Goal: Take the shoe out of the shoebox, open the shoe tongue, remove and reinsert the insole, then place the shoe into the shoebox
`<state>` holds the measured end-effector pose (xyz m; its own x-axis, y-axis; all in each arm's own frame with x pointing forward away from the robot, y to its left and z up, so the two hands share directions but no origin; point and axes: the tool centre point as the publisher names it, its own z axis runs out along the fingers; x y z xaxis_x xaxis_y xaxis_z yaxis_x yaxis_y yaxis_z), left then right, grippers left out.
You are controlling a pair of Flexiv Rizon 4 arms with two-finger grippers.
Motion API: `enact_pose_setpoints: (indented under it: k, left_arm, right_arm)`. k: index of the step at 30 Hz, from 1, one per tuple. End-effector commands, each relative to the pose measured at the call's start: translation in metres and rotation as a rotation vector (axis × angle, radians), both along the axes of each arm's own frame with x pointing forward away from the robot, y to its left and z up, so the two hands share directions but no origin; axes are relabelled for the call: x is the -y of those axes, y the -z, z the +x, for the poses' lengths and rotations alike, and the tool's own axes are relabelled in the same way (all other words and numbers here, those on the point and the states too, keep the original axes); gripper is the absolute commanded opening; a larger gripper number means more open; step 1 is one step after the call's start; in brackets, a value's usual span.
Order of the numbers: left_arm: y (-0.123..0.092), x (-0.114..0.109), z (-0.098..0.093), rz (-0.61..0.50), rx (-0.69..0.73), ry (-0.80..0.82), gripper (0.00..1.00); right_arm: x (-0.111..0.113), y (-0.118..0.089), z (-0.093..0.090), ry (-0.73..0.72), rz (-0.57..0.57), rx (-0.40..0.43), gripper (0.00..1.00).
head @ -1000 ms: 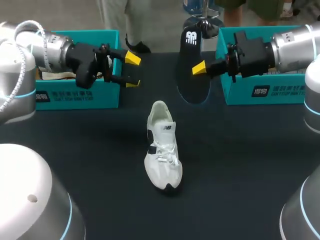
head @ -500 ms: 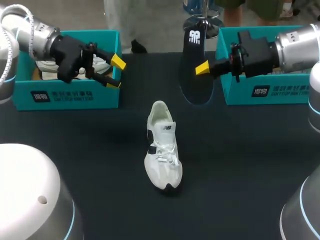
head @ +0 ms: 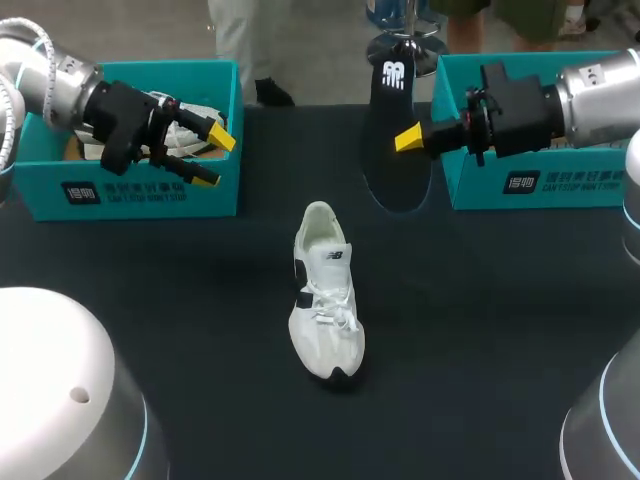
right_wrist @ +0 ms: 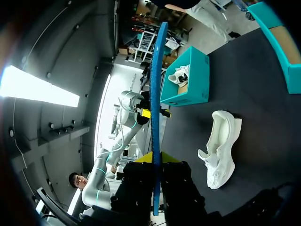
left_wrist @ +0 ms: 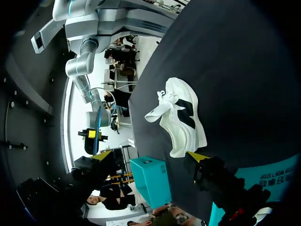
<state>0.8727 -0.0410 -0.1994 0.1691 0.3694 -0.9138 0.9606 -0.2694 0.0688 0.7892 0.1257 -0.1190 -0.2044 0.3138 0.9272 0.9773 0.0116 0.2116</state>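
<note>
Dark table (head: 480,320): the shoe (head: 325,290) sits sole-down at centre, toe toward the robot, with nothing touching it. Beyond the shoe, to its right, the right gripper (head: 410,138) is closed on the insole (head: 388,110), pinching it at one side edge. In the right wrist view the insole shows edge-on between the fingers. Beyond the shoe, to its left, the left gripper (head: 212,160) is wide open and empty, over the front wall of the left box (head: 150,190).

Hazards:
- The grip area is small, so the flexible insole may swing or slip out.
- Nothing braces the shoe, so insertion force may slide or tip it.
- A closed tongue may snag the insole.
</note>
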Motion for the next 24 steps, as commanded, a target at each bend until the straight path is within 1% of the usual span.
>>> enact_pose_setpoints:
  k: [1, 5, 7, 11, 17, 20, 24]
  left_arm:
    - [0.003, -0.001, 0.001, 0.005, 0.014, -0.017, 1.00]
    - [0.003, -0.001, 0.002, 0.008, 0.007, -0.015, 1.00]
    - [0.003, -0.001, 0.002, 0.008, 0.007, -0.015, 1.00]
    - [0.003, -0.001, 0.002, 0.008, 0.007, -0.015, 1.00]
    - [0.003, -0.001, 0.002, 0.008, 0.007, -0.015, 1.00]
    - [0.003, -0.001, 0.002, 0.008, 0.007, -0.015, 1.00]
    - [0.003, -0.001, 0.002, 0.008, 0.007, -0.015, 1.00]
  right_arm:
    - [-0.002, 0.000, 0.004, -0.005, -0.006, -0.002, 0.00]
    - [-0.003, 0.001, 0.006, -0.006, -0.003, 0.012, 0.00]
    - [-0.003, 0.001, 0.009, -0.011, 0.000, 0.042, 0.00]
    - [-0.003, 0.000, 0.020, -0.027, 0.002, 0.136, 0.00]
    - [-0.010, -0.002, 0.035, -0.046, -0.010, 0.242, 0.00]
    - [-0.015, -0.002, 0.040, -0.052, -0.031, 0.258, 0.00]
    - [-0.015, -0.002, 0.040, -0.052, -0.031, 0.258, 0.00]
